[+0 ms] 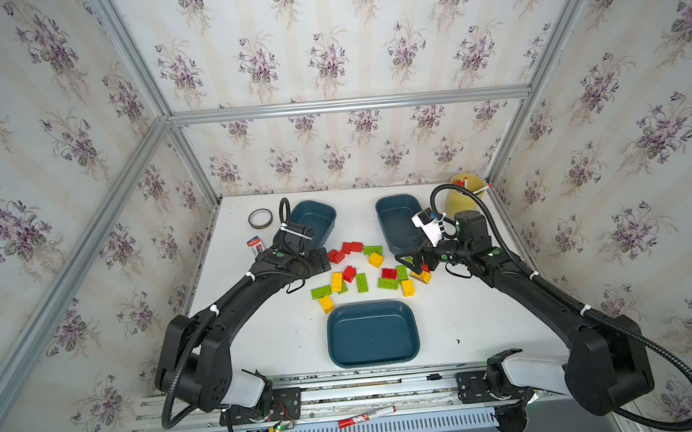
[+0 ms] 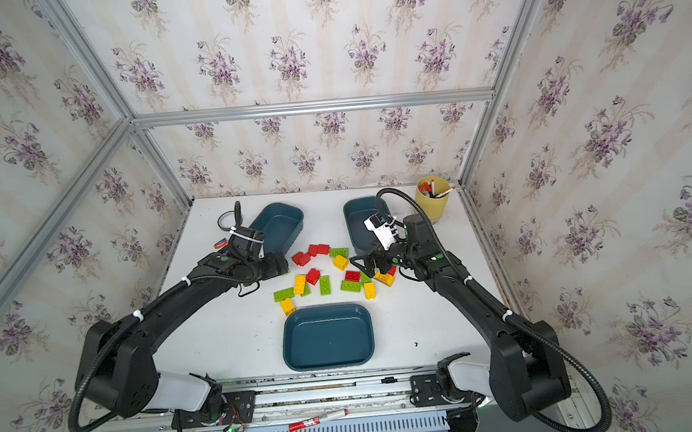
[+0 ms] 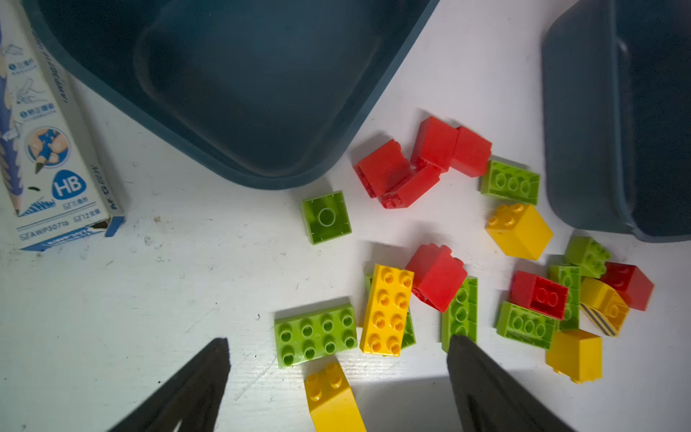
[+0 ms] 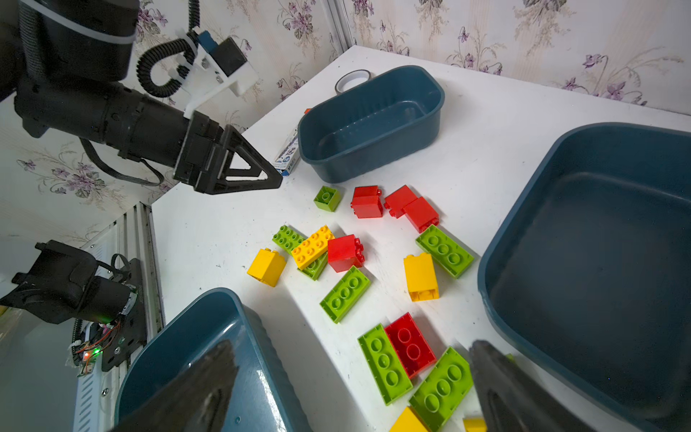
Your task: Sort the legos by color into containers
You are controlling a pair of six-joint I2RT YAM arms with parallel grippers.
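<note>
scuffed white table (image 1: 269, 339), floral-papered walls (image 1: 323, 39) — left gripper (image 3: 338, 346) and right gripper (image 4: 353, 348) both agape, empty

Left hand (image 3: 338, 346): two dark fingers (image 3: 202, 381) spread wide apart, with a lime eight-stud brick (image 3: 316, 334) and a small yellow brick (image 3: 331, 396) lying on the white table (image 3: 168, 280) in the gap between them. Beyond these, red, yellow and lime legos (image 3: 437, 276) lie scattered, some overlapping, between one dark teal container (image 3: 243, 93) and another (image 3: 598, 131). An HB pencil box (image 3: 56, 157) lies just beside the first container.
</note>
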